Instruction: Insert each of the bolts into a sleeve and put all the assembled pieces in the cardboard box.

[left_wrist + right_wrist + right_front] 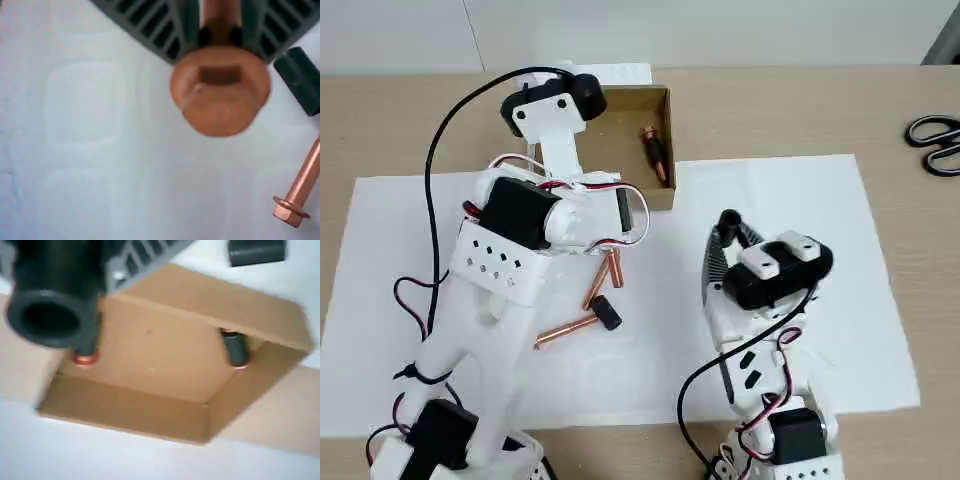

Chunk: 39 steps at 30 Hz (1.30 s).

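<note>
The right gripper (555,105) is clamped on a black tubular plastic sleeve (50,315), its open end showing empty, axis pointing down. The open brown cardboard box (130,410) does not lie beneath it, so letting go would not suffice. The left gripper (220,27), well apart, grips a copper flanged bolt (220,92). The wrist views give the grasps; the high view shows that the right gripper is not over the box.

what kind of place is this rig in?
Probably a lab or workshop bench: two small robot arms on a wooden table, a white paper sheet as a work mat, and scissors at the edge.
</note>
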Motion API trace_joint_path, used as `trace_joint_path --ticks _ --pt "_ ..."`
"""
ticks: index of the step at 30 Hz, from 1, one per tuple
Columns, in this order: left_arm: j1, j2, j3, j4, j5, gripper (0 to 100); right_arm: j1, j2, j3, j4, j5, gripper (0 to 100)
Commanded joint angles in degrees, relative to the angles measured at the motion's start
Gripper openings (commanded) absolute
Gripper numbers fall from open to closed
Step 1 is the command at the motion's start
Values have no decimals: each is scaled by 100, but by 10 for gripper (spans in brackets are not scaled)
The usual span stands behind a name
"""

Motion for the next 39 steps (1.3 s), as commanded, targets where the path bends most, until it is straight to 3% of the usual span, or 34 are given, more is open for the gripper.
trace_joint_path --ticks 1,5,10,26,29,32,39 --pt "26 -255 -40 70 -26 6 -312 -92 -325 -145 53 4" --pt "26 -387 -40 88 -26 6 -497 -92 -325 -145 62 4" --pt "396 -1653 66 26 -26 6 -462 -92 -325 -136 62 4" --pt "466 -4642 3002 -2224 -62 6 -497 -92 -325 -154 62 4" --pt "466 -5055 3758 -2629 -431 6 -497 -101 -325 -154 53 4" --pt "466 -5644 4505 -3376 -1073 6 -497 -101 -316 -163 53 4" --pt "475 -7033 6721 -6479 -1776 6 -497 -101 141 -1095 53 4"
